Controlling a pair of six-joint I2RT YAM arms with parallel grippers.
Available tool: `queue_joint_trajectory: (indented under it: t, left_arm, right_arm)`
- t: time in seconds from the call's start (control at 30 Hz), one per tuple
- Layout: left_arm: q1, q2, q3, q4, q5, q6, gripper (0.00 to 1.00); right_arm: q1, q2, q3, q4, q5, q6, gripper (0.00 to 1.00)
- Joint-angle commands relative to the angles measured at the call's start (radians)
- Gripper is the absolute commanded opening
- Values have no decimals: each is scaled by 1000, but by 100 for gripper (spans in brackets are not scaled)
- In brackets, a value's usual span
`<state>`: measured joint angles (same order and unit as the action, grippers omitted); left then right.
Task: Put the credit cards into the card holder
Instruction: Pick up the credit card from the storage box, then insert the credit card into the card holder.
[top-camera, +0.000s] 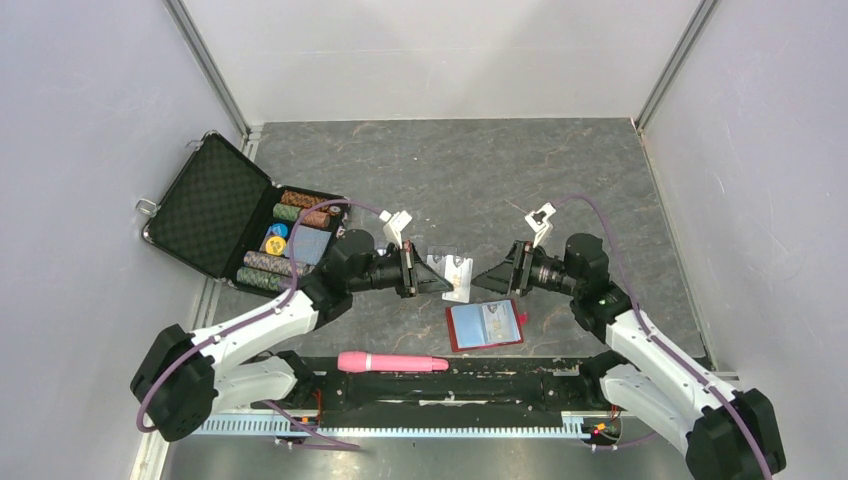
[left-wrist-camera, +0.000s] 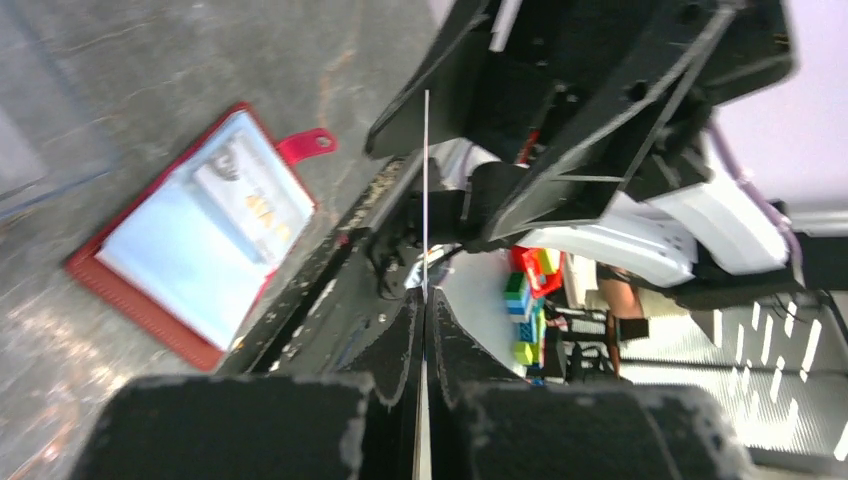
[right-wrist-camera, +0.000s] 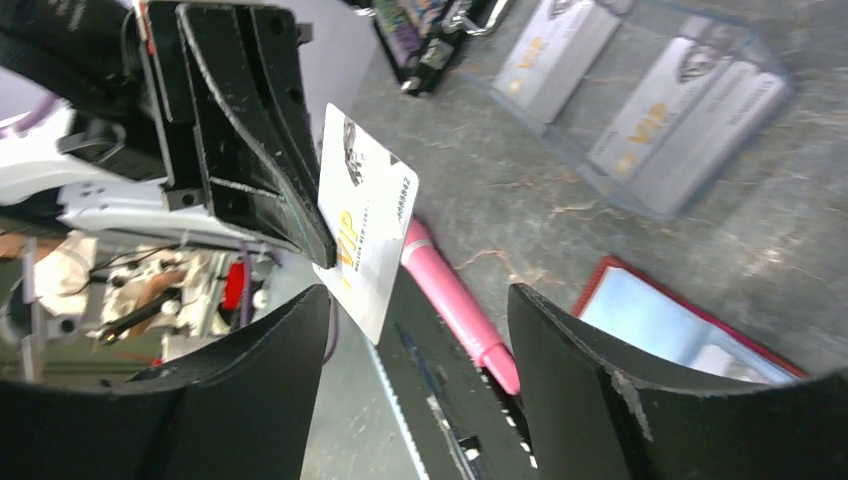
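My left gripper (top-camera: 428, 280) is shut on one credit card (top-camera: 456, 281), pale with a gold mark, and holds it in the air above the table. In the left wrist view the card (left-wrist-camera: 425, 190) shows edge-on between the closed fingers (left-wrist-camera: 400, 340). My right gripper (top-camera: 482, 282) is open and faces that card from the right; in its wrist view the card (right-wrist-camera: 366, 220) hangs just ahead of the open gripper (right-wrist-camera: 415, 320). The red card holder (top-camera: 485, 325) lies open on the table below, with one card in a pale blue pocket (left-wrist-camera: 250, 205).
A clear plastic case (right-wrist-camera: 650, 110) with more grey cards lies behind the held card. A pink marker (top-camera: 392, 362) lies along the near edge. An open black chip briefcase (top-camera: 225, 210) with poker chips stands at the left. Grey walls enclose the table.
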<state>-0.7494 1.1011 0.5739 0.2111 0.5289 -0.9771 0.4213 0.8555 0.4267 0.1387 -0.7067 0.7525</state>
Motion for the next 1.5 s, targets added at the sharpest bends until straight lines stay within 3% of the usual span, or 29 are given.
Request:
queue_joint_trajectory:
  t: [0.0,0.13,0.33,0.67,0.73,0.83,0.93,1.0,1.03,1.1,1.3,1.47]
  left_arm:
    - [-2,-13,-23,272,98,-121,2]
    - [-2,-3,-25,273,106,-126,2]
    - [-2,9,-49,278,109,-138,2]
    - [-11,23,-64,314,115,-153,2]
    - [-14,26,-62,314,118,-153,2]
    - [-16,31,-68,314,123,-153,3]
    - [-16,23,-79,281,94,-144,25]
    - [-16,4,-85,214,41,-139,49]
    - [-16,-7,-86,165,10,-138,55]
    - [-16,-21,-87,66,-51,-127,57]
    - [-26,33,-48,-223,-140,-41,57]
    - [-109,133,39,-469,-301,41,53]
  right_arm:
    - [-1,-14,-43,221,-131,133,66]
    - [0,2,-108,423,-145,260,51]
    - [2,44,-147,657,-155,400,39]
    - [40,108,-119,679,-166,410,26]
    - [50,118,-114,682,-163,408,19]
    - [53,119,-112,679,-157,401,0]
    - [52,103,-95,568,-143,328,0]
    - [49,85,-64,388,-113,209,0]
    - [45,77,-40,273,-87,136,0]
    - [27,59,-10,81,-37,25,0]
    - [-49,40,-15,-259,43,-180,0]
    - [-55,70,-12,-440,147,-316,0]
